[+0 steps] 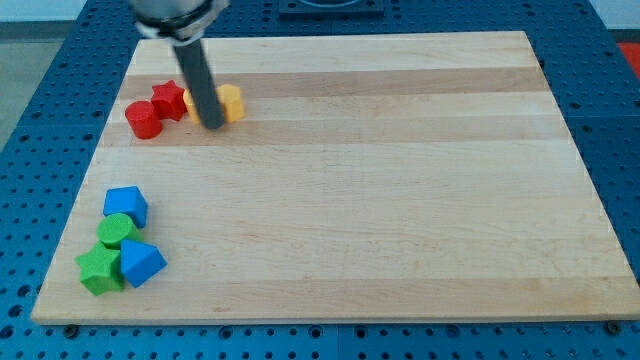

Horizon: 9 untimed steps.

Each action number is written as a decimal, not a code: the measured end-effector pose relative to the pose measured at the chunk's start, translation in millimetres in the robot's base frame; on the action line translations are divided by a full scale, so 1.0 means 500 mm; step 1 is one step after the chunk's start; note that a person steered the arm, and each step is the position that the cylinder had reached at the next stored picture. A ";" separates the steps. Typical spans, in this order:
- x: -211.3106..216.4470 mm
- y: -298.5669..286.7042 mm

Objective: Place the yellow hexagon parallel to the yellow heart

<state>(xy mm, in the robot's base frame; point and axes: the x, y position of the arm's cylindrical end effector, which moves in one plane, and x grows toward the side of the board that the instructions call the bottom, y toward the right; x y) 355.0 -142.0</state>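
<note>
My rod comes down from the view's top left and my tip (pixel 213 125) rests on the board right in front of a yellow block. That yellow block (pixel 230 102) shows to the right of the rod; its shape is partly hidden, and a sliver of yellow (pixel 188 99) shows left of the rod. I cannot tell whether these are two blocks or one, nor which is the hexagon or the heart. My tip touches or nearly touches the yellow block's lower left side.
A red star (pixel 168 100) and a red cylinder (pixel 143 119) sit just left of the rod. At the lower left lie a blue block (pixel 127 205), a green cylinder (pixel 118 231), a green star (pixel 99 270) and a blue block (pixel 141 263). The wooden board (pixel 400 200) lies on a blue perforated table.
</note>
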 end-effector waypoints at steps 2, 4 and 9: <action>-0.078 0.114; -0.041 0.065; -0.168 0.001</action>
<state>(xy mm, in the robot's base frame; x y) 271.2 -141.7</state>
